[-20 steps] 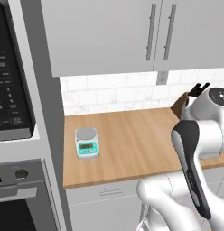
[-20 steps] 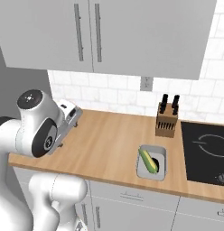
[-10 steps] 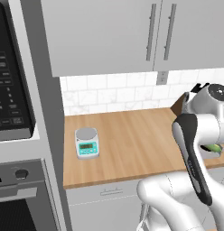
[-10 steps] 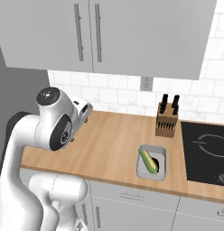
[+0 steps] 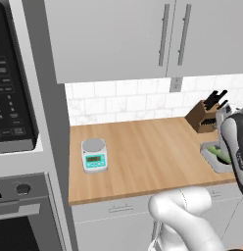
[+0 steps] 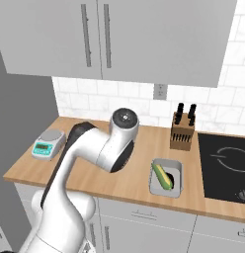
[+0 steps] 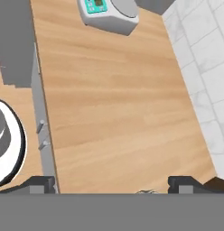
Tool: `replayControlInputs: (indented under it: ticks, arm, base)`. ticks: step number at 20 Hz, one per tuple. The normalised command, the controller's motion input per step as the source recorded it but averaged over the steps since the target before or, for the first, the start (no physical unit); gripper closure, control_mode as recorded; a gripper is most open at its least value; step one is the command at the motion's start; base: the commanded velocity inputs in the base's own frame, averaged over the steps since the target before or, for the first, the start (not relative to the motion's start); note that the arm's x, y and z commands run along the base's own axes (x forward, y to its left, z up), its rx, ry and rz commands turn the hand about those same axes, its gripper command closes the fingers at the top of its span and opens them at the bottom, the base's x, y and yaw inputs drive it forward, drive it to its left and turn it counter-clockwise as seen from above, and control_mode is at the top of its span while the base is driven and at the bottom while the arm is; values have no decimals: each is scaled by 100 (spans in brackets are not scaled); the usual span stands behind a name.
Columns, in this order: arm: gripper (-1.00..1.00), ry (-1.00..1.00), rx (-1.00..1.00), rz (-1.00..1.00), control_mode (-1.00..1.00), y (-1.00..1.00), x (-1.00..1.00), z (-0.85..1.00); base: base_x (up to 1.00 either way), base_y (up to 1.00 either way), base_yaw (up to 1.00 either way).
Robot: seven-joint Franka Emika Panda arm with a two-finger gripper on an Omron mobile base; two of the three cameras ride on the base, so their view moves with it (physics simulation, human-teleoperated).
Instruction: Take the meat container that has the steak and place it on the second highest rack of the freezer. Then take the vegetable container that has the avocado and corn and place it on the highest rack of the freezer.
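— Swinging rightward since the earlier frames, the arm's wrist is now hanging over the middle of the worktop in the right base view, no longer at the left edge. What is sitting around it?

— Pale wood is running under grey wall cupboards and white tile. 1 small white kitchen scale with a teal front is sitting near the left end, 1 knife block is standing against the tile, and 1 black cooktop is lying at the right.

— And the vegetable container?

— The vegetable container, a shallow grey tray, is resting on the worktop just in front of the knife block, with the corn lying inside as a green and yellow piece. The avocado is too small for me to pick out.

— Where is the hand?

— The hand is looking down along the bare wood, its 2 dark fingertips spread wide and gripping nothing. The scale is showing at the far end of the hand view.
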Motion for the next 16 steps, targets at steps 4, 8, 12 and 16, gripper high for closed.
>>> replayControlInputs:
  ticks: [4,8,12,16]
  arm:
    - [-100,0,-9,19,-100,-57,0,-68]
    - [-100,5,-7,2,-100,-8,0,-27]
    - [-100,2,-11,0,-100,-11,0,-31]
    - [-100,0,-14,0,-100,-21,0,-40]
  base:
    - [0,0,0]
    - [0,0,0]
    - [0,0,0]
    - [0,0,0]
